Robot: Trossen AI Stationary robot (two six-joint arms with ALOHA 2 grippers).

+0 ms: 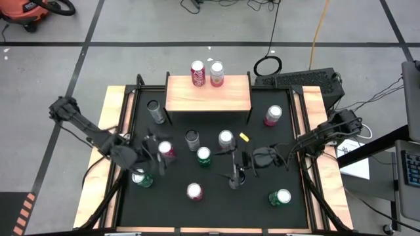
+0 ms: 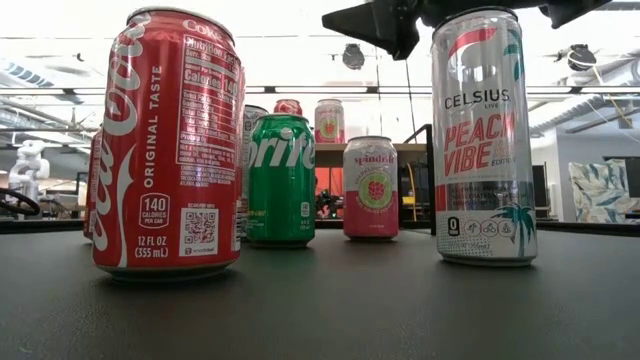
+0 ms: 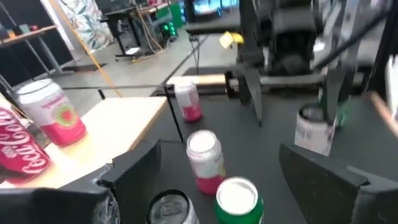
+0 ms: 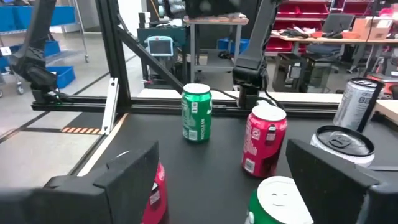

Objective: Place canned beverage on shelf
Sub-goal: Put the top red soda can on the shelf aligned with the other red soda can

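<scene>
The left gripper (image 1: 155, 157), jaws wide open and empty, hovers just beside an upright pink-red aluminium can (image 1: 166, 150) on the black mat of the desk (image 1: 262, 141). The can looks light, stiff and slippery, so take it around the middle; its long axis is vertical, top up. The light-wood shelf (image 1: 197, 98) already carries two cans. The right gripper (image 1: 239, 172) is also open and empty.

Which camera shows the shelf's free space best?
The high view: the whole shelf shows, two cans at its rear, the rest bare. Left wrist view catches one end; low view only a distant sliver; right wrist view doesn't clearly show it.
</scene>
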